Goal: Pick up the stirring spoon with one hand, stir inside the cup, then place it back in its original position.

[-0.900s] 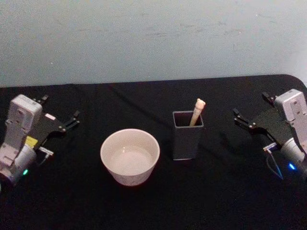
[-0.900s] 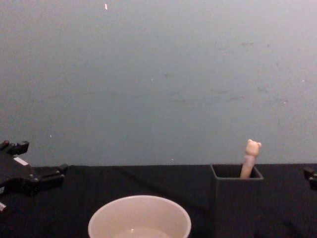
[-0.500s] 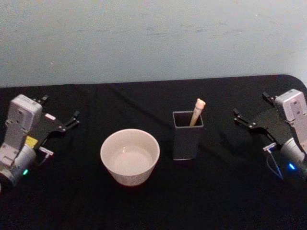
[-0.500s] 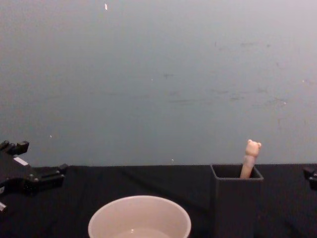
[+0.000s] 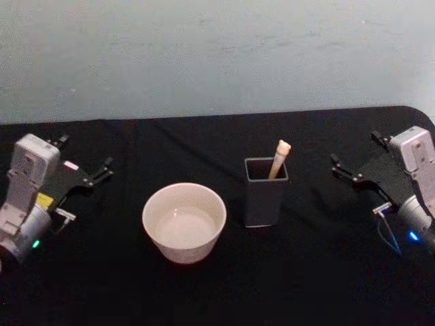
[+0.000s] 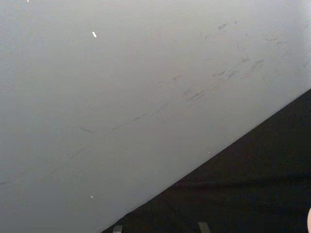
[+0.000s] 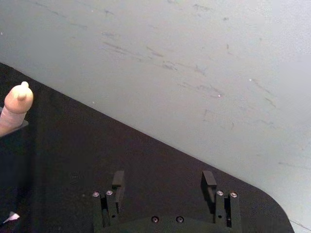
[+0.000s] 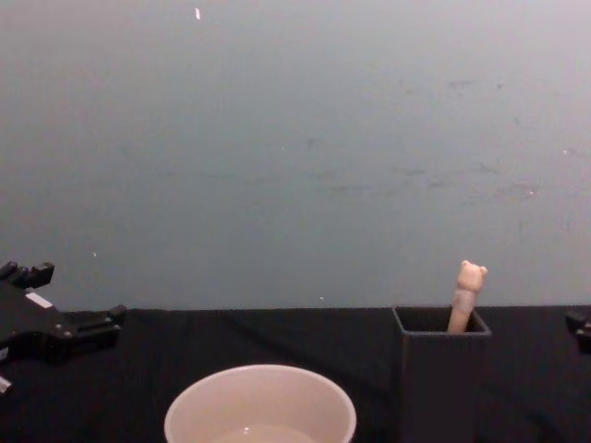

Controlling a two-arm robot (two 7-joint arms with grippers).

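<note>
the left hand is at the left side of the black surface, spread wide and holding nothing. the right hand is at the right side, equally open and empty. between them the stirring spoon stands in the dark grey holder, its bear head above the rim. the off-white cup stands just left of the holder; what it holds cannot be told.

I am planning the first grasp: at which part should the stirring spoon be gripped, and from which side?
Grip the stirring spoon by its beige handle just under the bear head, the part standing above the rim of the dark holder. The walls block a side approach lower down, so come from above, probably with the open right gripper, which is nearer than the left gripper.
</note>
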